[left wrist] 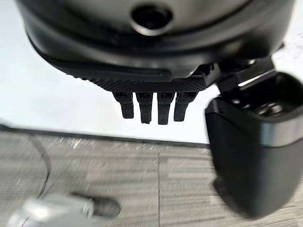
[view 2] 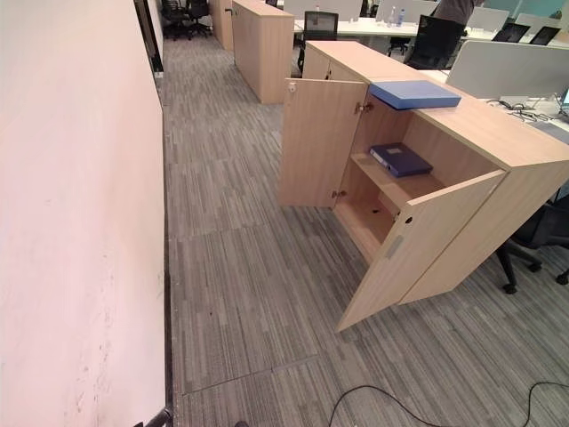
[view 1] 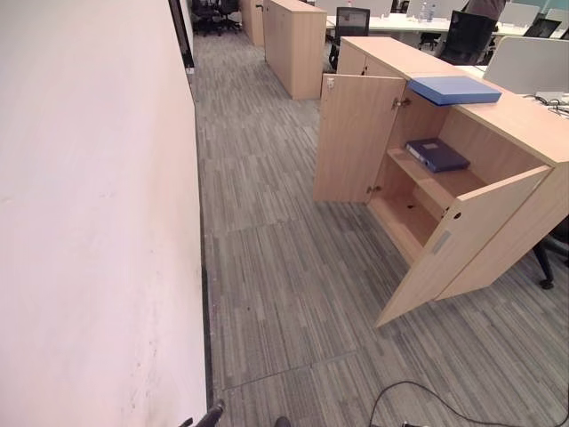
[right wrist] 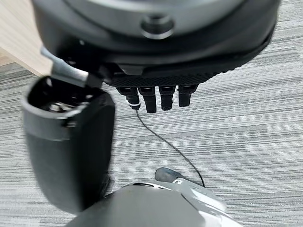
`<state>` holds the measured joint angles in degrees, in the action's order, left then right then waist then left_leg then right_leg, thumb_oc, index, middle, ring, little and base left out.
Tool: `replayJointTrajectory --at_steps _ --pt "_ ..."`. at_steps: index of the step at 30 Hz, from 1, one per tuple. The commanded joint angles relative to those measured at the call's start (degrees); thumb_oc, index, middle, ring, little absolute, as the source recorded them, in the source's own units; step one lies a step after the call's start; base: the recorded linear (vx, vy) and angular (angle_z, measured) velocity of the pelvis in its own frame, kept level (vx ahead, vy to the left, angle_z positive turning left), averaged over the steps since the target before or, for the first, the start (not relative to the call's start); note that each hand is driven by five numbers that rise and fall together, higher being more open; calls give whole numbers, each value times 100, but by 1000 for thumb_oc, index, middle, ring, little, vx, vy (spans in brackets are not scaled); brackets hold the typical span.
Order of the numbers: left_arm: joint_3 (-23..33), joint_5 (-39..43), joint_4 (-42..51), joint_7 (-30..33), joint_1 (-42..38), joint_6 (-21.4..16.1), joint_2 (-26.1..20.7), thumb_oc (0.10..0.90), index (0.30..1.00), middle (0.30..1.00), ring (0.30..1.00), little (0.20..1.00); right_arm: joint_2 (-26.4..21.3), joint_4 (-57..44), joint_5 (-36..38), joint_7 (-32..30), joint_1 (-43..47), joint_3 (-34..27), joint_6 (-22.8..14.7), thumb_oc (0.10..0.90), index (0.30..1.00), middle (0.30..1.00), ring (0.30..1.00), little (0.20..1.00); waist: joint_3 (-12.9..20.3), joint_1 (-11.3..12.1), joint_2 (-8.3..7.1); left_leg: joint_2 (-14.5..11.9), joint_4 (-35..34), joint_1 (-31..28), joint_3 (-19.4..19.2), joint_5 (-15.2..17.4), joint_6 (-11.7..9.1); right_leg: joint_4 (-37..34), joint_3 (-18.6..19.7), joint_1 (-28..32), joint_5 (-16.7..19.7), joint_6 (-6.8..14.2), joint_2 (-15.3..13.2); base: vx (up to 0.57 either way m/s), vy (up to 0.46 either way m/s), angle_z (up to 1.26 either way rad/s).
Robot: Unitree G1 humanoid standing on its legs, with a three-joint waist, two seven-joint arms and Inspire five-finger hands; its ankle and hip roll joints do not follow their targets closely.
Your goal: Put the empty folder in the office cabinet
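My left hand hangs empty by the white wall, fingers straight and apart. Ahead, the office cabinet stands with both doors swung wide; a light blue folder lies on its top at the front edge, a dark blue binder on its shelf. My right hand hangs empty over the carpet, fingers relaxed.

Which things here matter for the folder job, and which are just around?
For the job: light blue folder on the cabinet top; office cabinet, doors open; left robot hand and right robot hand, both empty.

Just around: dark blue binder on the shelf; second cabinet; office chairs.
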<state>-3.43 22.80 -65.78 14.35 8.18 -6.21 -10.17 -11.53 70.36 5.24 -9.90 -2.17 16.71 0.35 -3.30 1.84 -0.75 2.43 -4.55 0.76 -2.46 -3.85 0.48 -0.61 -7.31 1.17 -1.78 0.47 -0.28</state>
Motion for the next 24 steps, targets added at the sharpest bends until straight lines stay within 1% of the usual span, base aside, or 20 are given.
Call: replayJointTrajectory --at_steps 1,3,9,11,12,16,17,19,22,23,24 --pt "-3 -49 60 -72 -399 -159 -30 800 900 900 900 900 -47 -81 62 4 386 150 -111 800 900 900 900 900 -318 42 -69 177 -45 -490 250 614 126 -439 -99 281 200 346 -17 0 0 0" --pt "-18 -26 51 -242 -350 -144 -28 800 900 900 900 900 -82 -128 -48 65 406 212 -105 800 900 900 900 900 -302 49 -50 174 -45 -522 252 633 126 -439 -103 308 183 350 -16 12 8 2" --pt "-5 55 -84 -468 -370 -46 -34 800 900 900 900 900 -156 -45 -328 156 469 274 -15 800 900 900 900 900 -294 65 -31 163 -45 -568 269 659 125 -439 -139 367 147 350 -21 14 6 5" --pt "-63 -112 -241 -634 -394 39 -76 800 900 900 900 900 -189 -2 -449 218 512 346 15 800 900 900 900 900 -267 65 -26 162 -45 -582 278 666 124 -439 -148 392 131 348 -29 31 7 5" --pt "-145 -366 -459 -802 -444 131 -109 800 900 900 900 900 -240 8 -317 325 526 300 22 800 900 900 900 900 -247 38 -8 156 -45 -594 270 672 121 -439 -142 402 126 342 -34 23 13 7" --pt "-226 -633 -610 -843 -500 179 -136 800 900 900 900 900 -252 75 -62 393 547 187 26 800 900 900 900 900 -226 9 18 156 -45 -617 265 687 121 -439 -124 415 121 339 -33 19 15 3" --pt "-300 -882 -749 -938 -534 252 -143 800 900 900 900 900 -250 184 145 484 556 83 38 800 900 900 900 900 -198 -16 40 157 -45 -638 263 702 123 -439 -114 427 115 336 -31 35 22 -3" --pt "-426 -1324 -991 -1011 -579 345 -162 800 900 900 900 900 -247 291 192 561 591 45 77 800 900 900 900 900 -167 -36 53 160 -45 -664 254 720 125 -439 -96 440 110 334 -24 44 29 0" --pt "-570 -1736 -1170 -1003 -644 439 -177 800 900 900 900 900 -270 391 229 618 651 0 116 800 900 900 900 900 -133 -70 73 158 -45 -689 228 745 130 -439 -77 452 107 332 -23 19 13 -2" --pt "-570 -1736 -1171 -1003 -644 439 -176 800 900 900 900 900 -270 391 229 618 651 0 115 800 900 900 900 900 -134 -69 74 158 -45 -689 227 745 130 -439 -77 452 107 332 -23 34 22 -2" --pt "-678 -1960 -1182 -1001 -707 462 -195 800 900 900 900 900 -263 518 351 746 657 -38 160 800 900 900 900 900 -109 -90 80 159 -45 -711 222 767 138 -439 -72 464 103 326 -24 44 21 -2"
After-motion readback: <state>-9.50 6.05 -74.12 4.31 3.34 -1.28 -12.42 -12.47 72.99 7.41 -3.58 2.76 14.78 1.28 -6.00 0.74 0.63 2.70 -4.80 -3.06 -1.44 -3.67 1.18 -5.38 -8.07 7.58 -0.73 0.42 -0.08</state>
